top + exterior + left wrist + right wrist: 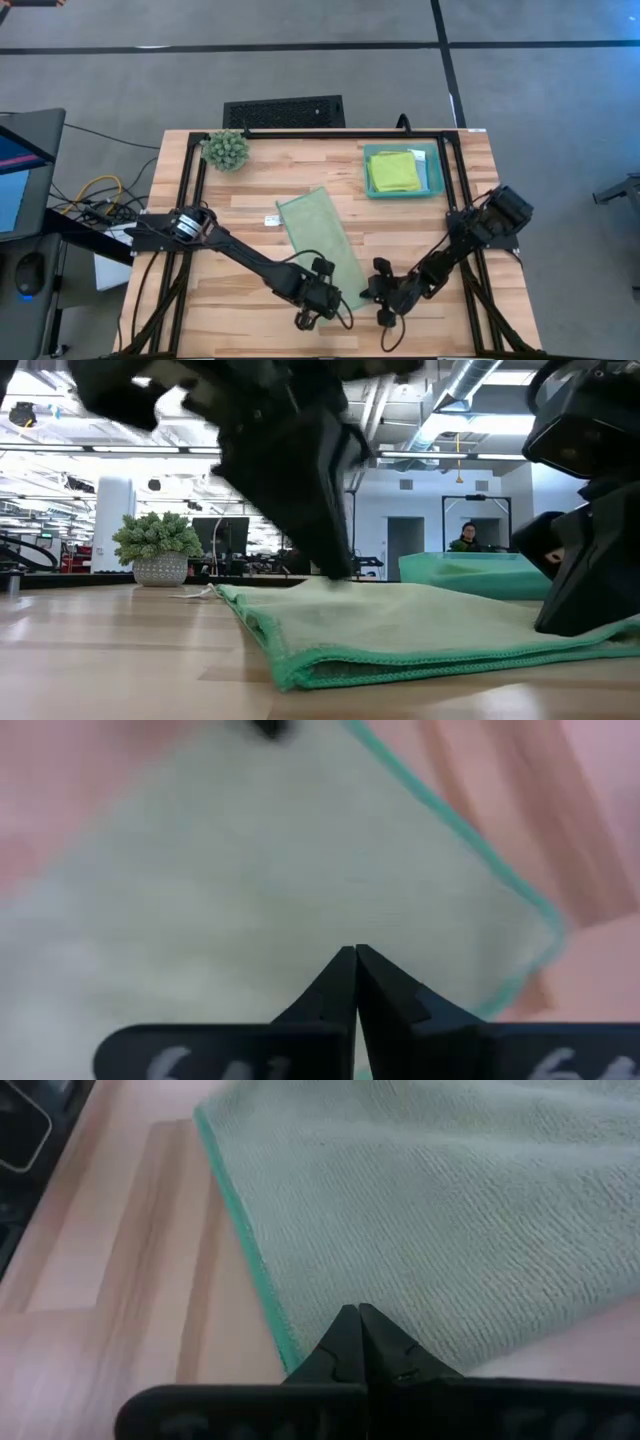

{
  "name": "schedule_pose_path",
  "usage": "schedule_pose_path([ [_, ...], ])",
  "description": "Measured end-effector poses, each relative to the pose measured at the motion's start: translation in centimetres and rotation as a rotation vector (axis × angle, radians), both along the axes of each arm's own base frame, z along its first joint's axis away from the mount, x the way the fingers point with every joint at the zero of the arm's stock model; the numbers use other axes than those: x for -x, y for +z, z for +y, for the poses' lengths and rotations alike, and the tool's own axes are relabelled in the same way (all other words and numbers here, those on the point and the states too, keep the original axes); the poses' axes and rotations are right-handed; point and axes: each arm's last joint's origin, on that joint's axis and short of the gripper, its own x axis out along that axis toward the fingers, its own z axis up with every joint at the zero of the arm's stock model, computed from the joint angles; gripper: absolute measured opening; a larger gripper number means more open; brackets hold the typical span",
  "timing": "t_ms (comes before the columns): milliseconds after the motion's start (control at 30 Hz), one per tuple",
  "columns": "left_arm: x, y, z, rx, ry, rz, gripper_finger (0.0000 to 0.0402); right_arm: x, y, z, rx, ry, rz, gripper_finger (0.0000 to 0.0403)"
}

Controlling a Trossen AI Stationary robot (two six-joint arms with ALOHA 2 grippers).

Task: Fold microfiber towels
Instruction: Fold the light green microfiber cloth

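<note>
While both my grippers press closed at its near end, the pale sage green towel [318,236] lies folded into a long strip, slanting across the middle of the wooden table [250,190].

My left gripper [356,960] and right gripper [358,1318] each show fingertips pinched together over the soft, finely ribbed cloth with its darker green stitched hem. Lime green towel [393,170] rests in the teal tray [436,172], well apart.

Sage towel [318,232], teal tray [437,168]
</note>
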Motion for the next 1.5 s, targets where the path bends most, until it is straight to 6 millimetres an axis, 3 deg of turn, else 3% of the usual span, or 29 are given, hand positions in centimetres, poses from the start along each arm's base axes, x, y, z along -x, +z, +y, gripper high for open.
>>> schedule_pose_path([
  [67, 0.4, 0.0, 0.8, -0.053, 0.026, -0.003, 0.0000, 0.1, -0.2, 0.2, 0.001, -0.002, 0.000, 0.0002],
  [167, 0.9, -2.6, 2.6, -0.047, 0.070, 0.073, 0.0000, 0.2, 0.0, 0.3, -0.004, 0.002, -0.006, 0.0002],
  [267, 1.0, -3.3, 3.8, -0.016, 0.118, 0.032, 0.0000, 0.3, 0.2, 0.4, -0.015, 0.016, -0.001, 0.0002],
  [600, 1.4, -3.5, 4.0, 0.056, 0.126, 0.035, 0.0000, 1.7, 0.6, 2.2, -0.060, 0.100, 0.010, 0.0002],
  [733, 1.9, -2.0, 2.7, 0.036, 0.078, 0.018, 0.0000, 0.9, 2.0, 3.4, -0.015, 0.165, -0.061, 0.0006],
  [867, 2.5, 2.4, 1.4, 0.051, 0.064, -0.135, 0.0000, 0.2, 3.7, 3.9, 0.056, 0.235, -0.131, 0.0017],
  [933, 2.8, 3.0, 0.5, 0.081, 0.069, -0.165, 0.0000, 0.1, 3.9, 4.0, 0.101, 0.277, -0.152, 0.0026],
  [1133, 4.8, 2.3, -4.1, 0.168, -0.059, -0.178, 0.0012, 0.3, 3.6, 4.4, 0.276, 0.438, -0.194, 0.0066],
  [1233, 5.9, 0.7, -5.3, 0.104, -0.081, -0.186, 0.0034, 0.5, 3.6, 4.6, 0.315, 0.472, -0.212, 0.0094],
  [1367, 6.1, 0.5, -6.8, 0.081, -0.051, -0.282, 0.0073, 0.5, 3.7, 4.7, 0.318, 0.458, -0.221, 0.0136],
  [1500, 6.3, -1.8, -7.5, 0.085, -0.089, -0.218, 0.0113, 0.2, 3.8, 4.5, 0.313, 0.445, -0.227, 0.0171],
])
